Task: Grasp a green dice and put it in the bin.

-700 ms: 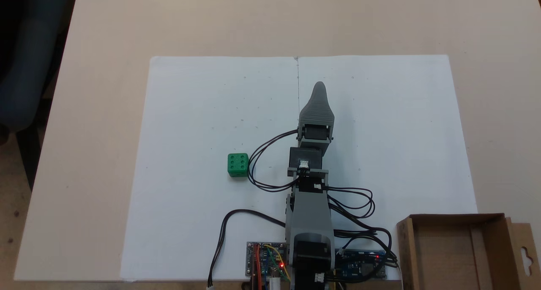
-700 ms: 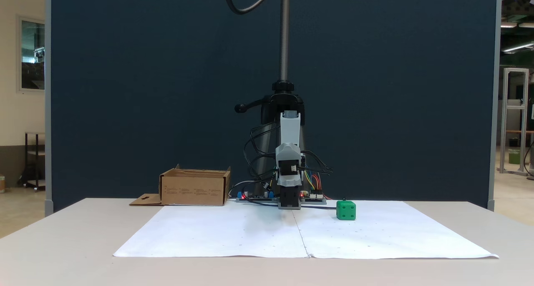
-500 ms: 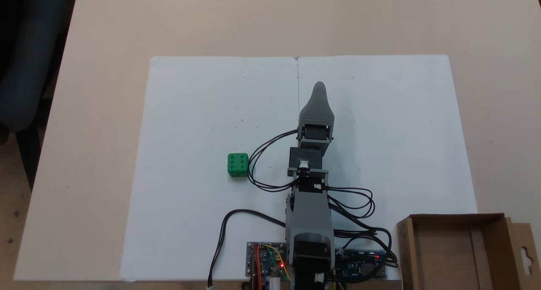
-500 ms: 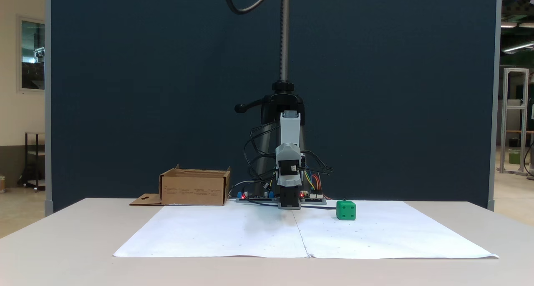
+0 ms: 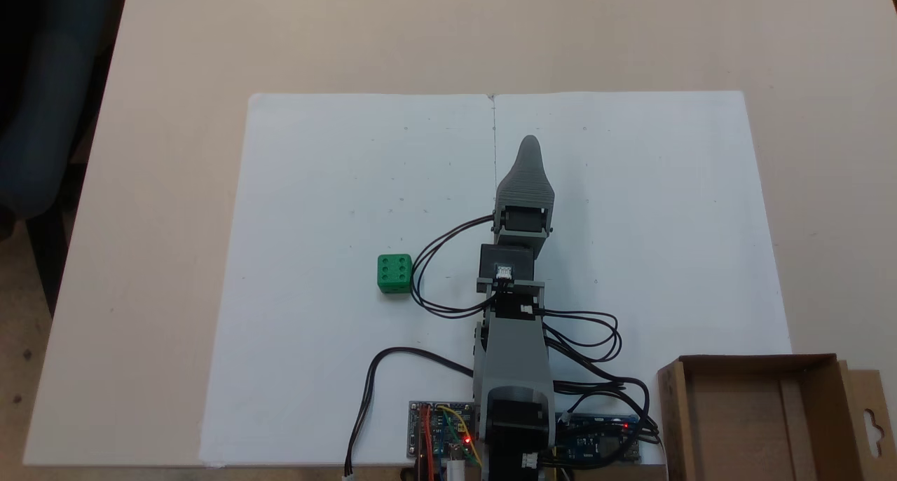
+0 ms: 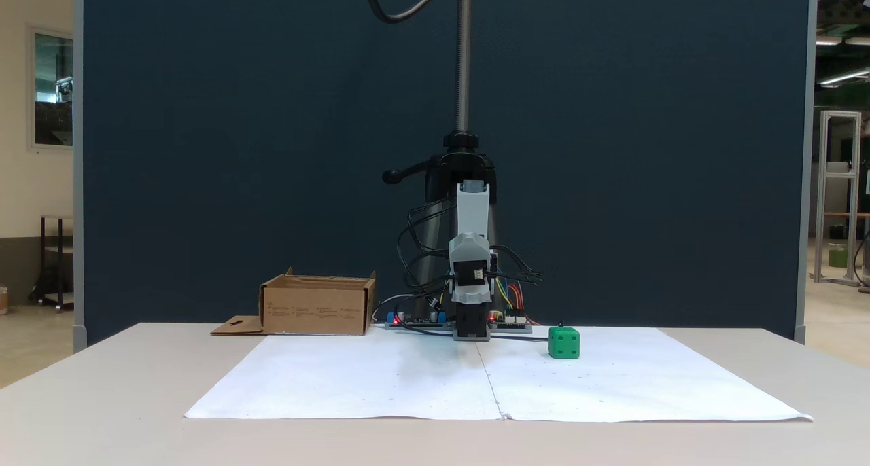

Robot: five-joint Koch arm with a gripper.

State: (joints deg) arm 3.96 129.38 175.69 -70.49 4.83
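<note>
One green dice [image 5: 394, 273] lies on the white paper sheet [image 5: 315, 186] that covers the middle of the desk [image 5: 175, 60], with its six-pip face turned up in a fixed view and two flat side faces toward the camera in a fixed view [image 6: 563, 342]. It looks like a small cube of hard plastic, so I judge it light and stiff, not fragile, but rather smooth; it could slip or turn if it is pinched on an edge or a corner. The best hold is probably across two opposite flat faces, with the fingers coming down from above and meeting the sides squarely near the middle height. The hand [image 5: 530, 144] is stretched forward over the paper, well apart from the dice and to the right of it in that view; its jaws lie one behind the other for both cameras, so I cannot tell how far it is open, and it has hold of nothing. The bin [image 5: 760, 418] stands near the arm base, empty as far as I can see. Compared with the earlier frames nothing differs: arm, dice and bin keep the same places.
</note>
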